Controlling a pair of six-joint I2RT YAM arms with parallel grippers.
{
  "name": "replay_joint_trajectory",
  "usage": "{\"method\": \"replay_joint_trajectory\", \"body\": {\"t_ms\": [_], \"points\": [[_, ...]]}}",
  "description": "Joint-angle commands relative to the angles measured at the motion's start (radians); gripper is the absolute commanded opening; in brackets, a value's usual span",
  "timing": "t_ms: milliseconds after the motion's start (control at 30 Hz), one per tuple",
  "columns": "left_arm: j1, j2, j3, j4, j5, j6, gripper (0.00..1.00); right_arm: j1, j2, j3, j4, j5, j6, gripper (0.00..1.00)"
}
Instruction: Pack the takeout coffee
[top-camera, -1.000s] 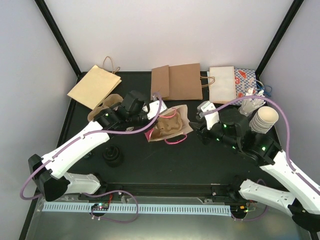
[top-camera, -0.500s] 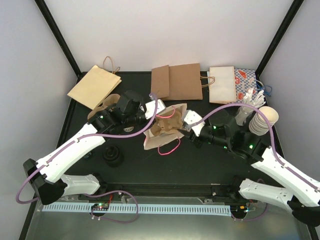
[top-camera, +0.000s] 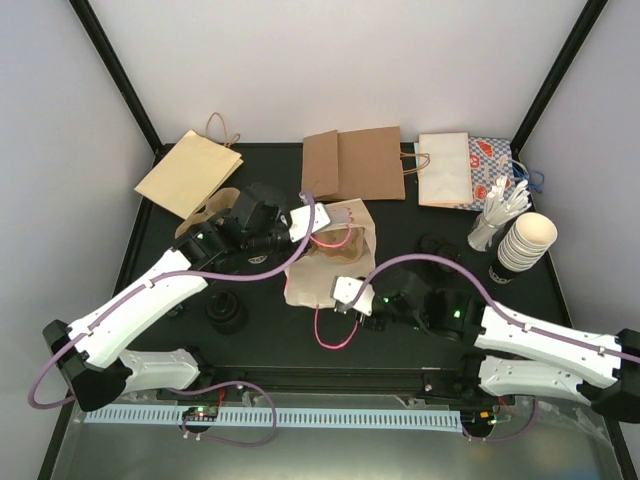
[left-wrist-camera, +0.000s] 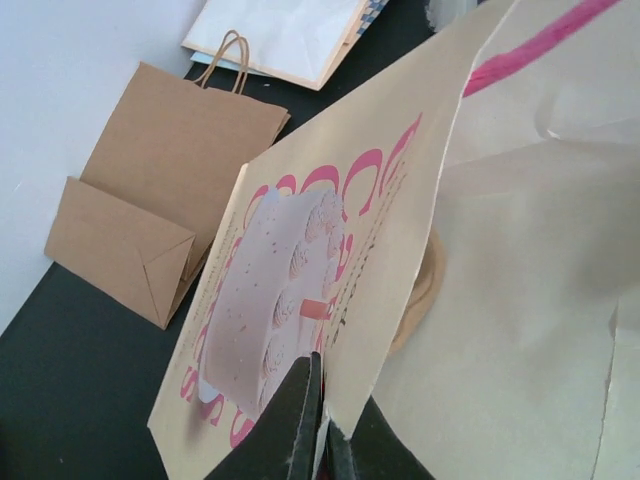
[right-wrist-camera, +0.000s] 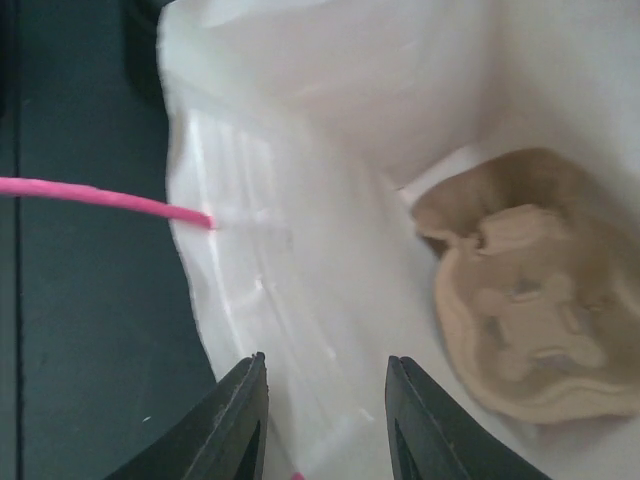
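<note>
Packing looks to be at an early stage: the bag (top-camera: 312, 280) is open, but no cup is in it. The bag, cream with pink handles, sits in the middle of the table (top-camera: 400, 205).

The left gripper (top-camera: 300, 222) is clamped tight on the bag's far edge. Its wrist view shows the fingers pinched together with the paper between them. The right gripper (top-camera: 348, 297) is at the bag's near lip with its jaws partly apart, looking into the mouth. I cannot tell whether it has any hold on the paper.

That view shows a brown moulded carrier (right-wrist-camera: 530, 320) lying at the bottom of the bag, with nothing else beside it. So, as far as can be judged, the bag is open and the carrier is in.

As for the cup, I can pick out only stacked ones with certainty. Neither gripper holds one and none is in the bag. The only cups plainly shown are the stack (top-camera: 522, 245) at the far right, well apart from the bag.

What seems to be left is most of the job. A free gripper has to fetch the cup and set it upright in the carrier, and then the bag has to be released. The black lids (top-camera: 226, 312) sit near left, untouched, and one may be wanted too.
</note>
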Motion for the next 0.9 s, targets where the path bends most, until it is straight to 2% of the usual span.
{"method": "replay_joint_trajectory", "body": {"t_ms": [0,267,700,867], "points": [[-0.021,-0.028,0.046,0.001,0.022,0.021,0.02,0.078,-0.010,-0.058,0.065,0.072,0.003,0.35],[-0.064,-0.061,-0.024,0.025,0.040,-0.015,0.02,0.183,-0.012,-0.155,0.124,0.170,0.034,0.35],[-0.096,-0.059,-0.061,0.035,0.044,-0.059,0.01,0.184,-0.085,-0.107,0.121,0.201,0.196,0.39],[-0.107,-0.059,-0.060,0.036,0.049,-0.059,0.01,0.185,-0.116,-0.069,0.093,0.227,0.194,0.40]]}}
